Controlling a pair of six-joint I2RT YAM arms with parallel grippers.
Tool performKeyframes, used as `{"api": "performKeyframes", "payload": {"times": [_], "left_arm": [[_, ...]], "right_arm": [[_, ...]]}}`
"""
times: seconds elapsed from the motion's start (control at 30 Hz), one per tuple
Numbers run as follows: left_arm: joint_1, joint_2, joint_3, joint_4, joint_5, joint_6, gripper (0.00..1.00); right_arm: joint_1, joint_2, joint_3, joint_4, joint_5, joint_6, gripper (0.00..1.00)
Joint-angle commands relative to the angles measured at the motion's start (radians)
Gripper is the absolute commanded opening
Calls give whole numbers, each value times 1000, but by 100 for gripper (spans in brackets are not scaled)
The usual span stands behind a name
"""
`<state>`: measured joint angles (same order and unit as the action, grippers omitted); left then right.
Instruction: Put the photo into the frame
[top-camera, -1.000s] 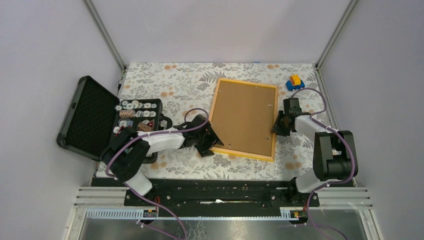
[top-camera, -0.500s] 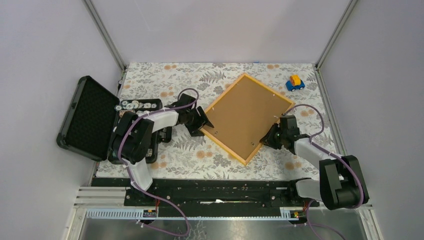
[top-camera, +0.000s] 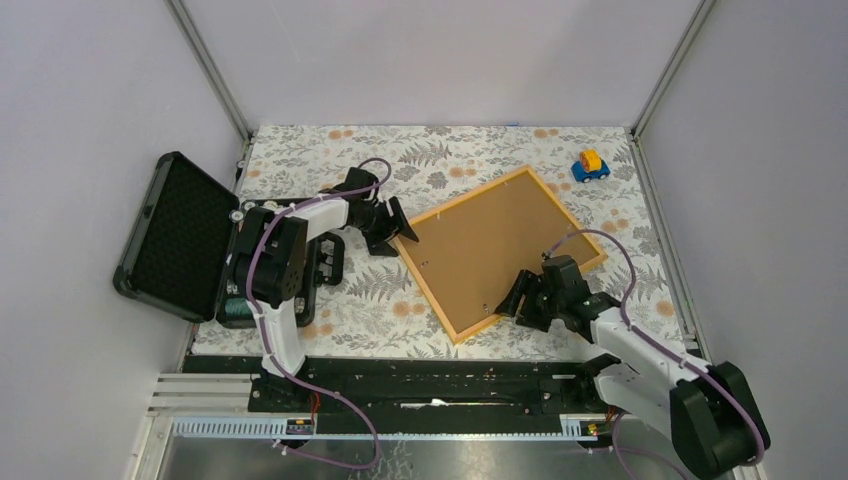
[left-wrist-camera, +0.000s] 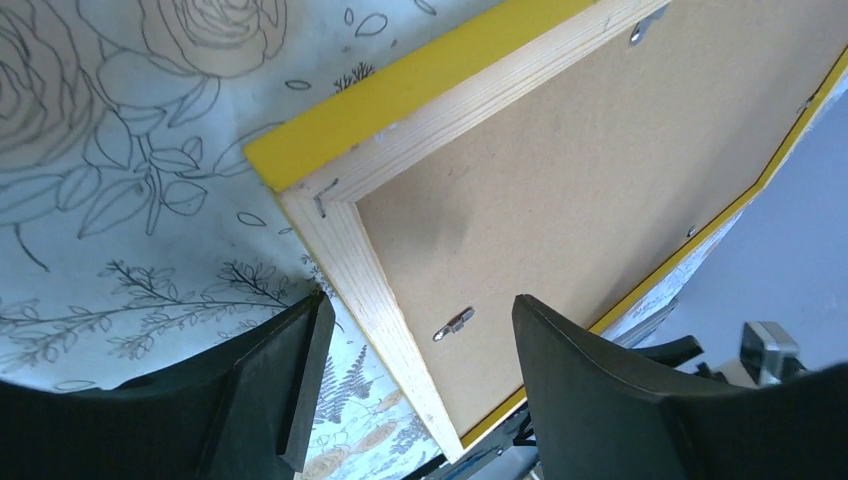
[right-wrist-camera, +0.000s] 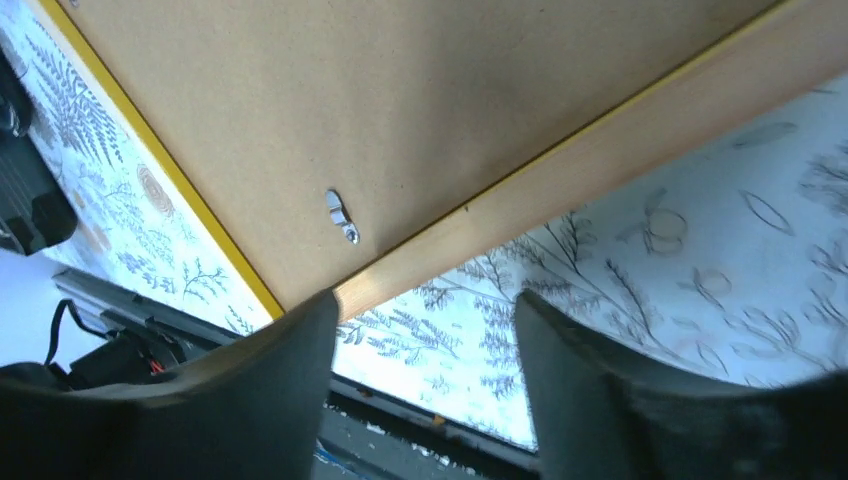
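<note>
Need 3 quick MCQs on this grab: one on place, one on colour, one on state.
1. Where is the toy car?
A) near left
B) far right
C) centre

2. What colour is the outer rim of the frame?
A) yellow-orange
B) red
C) black

3. How does the frame lie?
A) standing on edge
B) flat, pane up
C) flat, brown backing up

Answers:
1 B: in the top view it sits by the far right corner.
2 A: the left wrist view shows the yellow edge up close.
3 C: the hardboard and its metal clips face the cameras.
</note>
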<state>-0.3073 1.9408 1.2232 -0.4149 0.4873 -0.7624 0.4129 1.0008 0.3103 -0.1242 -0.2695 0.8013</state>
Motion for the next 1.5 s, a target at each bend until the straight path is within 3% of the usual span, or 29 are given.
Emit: {"api": "performKeyframes", "payload": {"times": [0.0,0.13,0.23,0.4,0.6,0.7,1.1,1.47], "left_arm": [[21,-2,-56,58,-75,89,75],[29,18,-85,91,-5,75,75],[28,30,-88,107,30,57,75],[28,20,-116,144,42,32,76],[32,30,-115,149,80,23,77],[33,24,-131,174,103,8,77],[46,32,-154,217,149,-28,77],[60,21,-160,226,154,-35,77]], "right_arm": [[12,-74,178,-326,141,-133,77],[12,-22,332,-290,202,-194,86],[11,154,429,-136,41,-276,86],[48,467,566,19,-135,-387,81],[50,757,652,347,-383,-327,66],[57,856,702,393,-408,-287,60],[101,1091,844,451,-400,-201,55],[179,1105,741,476,-361,-203,54]]}}
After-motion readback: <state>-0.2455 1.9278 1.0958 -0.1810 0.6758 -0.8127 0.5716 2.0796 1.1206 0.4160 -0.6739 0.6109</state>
